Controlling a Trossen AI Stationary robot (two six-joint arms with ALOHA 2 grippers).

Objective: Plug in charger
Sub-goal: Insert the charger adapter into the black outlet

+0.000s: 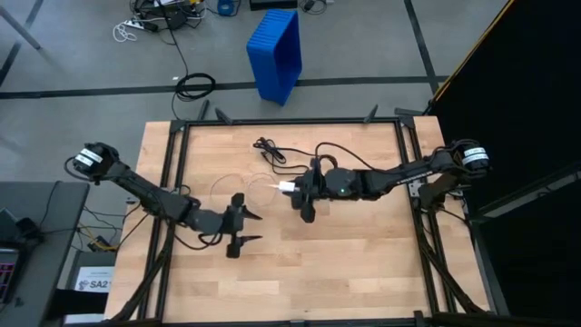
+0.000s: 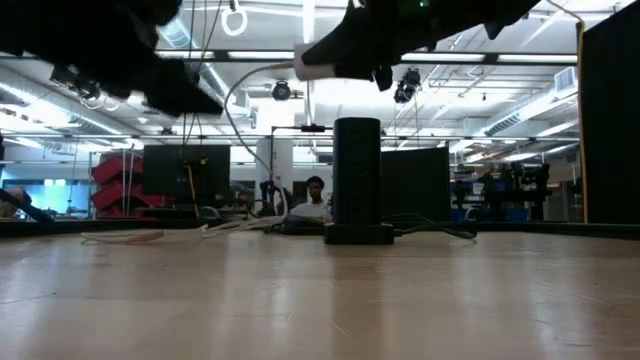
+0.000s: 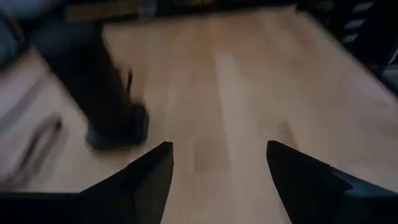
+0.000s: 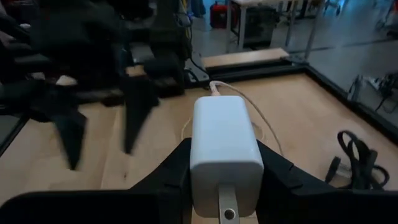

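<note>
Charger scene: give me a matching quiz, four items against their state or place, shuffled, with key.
Items:
1. white charger
2. left gripper
3. black power tower
4. blue bin

States:
A. on the floor beyond the table
B. jaws apart, holding nothing
C. clamped in the right gripper, above the table
D. standing upright on the table

Pairs: 1-C, 2-B, 3-D, 4-A
</note>
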